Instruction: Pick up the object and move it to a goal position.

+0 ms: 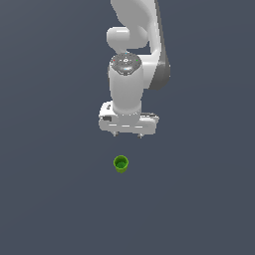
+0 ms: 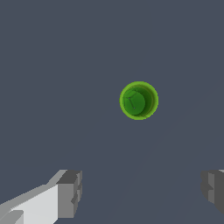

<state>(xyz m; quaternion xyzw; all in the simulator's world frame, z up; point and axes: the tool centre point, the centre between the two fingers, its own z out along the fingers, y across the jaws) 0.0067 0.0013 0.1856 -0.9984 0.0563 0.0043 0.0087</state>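
Note:
The object, a small bright green cup [image 1: 121, 163], stands upright on the flat dark grey floor, mouth up. In the wrist view the cup [image 2: 138, 100] shows a round rim and a darker hollow. My white gripper [image 1: 128, 135] hangs above the floor, just behind the cup in the exterior view and apart from it. Its two grey fingertips [image 2: 70, 192] stand wide apart, so the gripper [image 2: 142, 192] is open with nothing between them. The cup lies ahead of the fingers, not between them.
The white arm [image 1: 134, 35] rises behind the gripper toward the exterior view's upper edge. Plain dark grey floor [image 1: 50, 199] lies all around. No goal marker shows.

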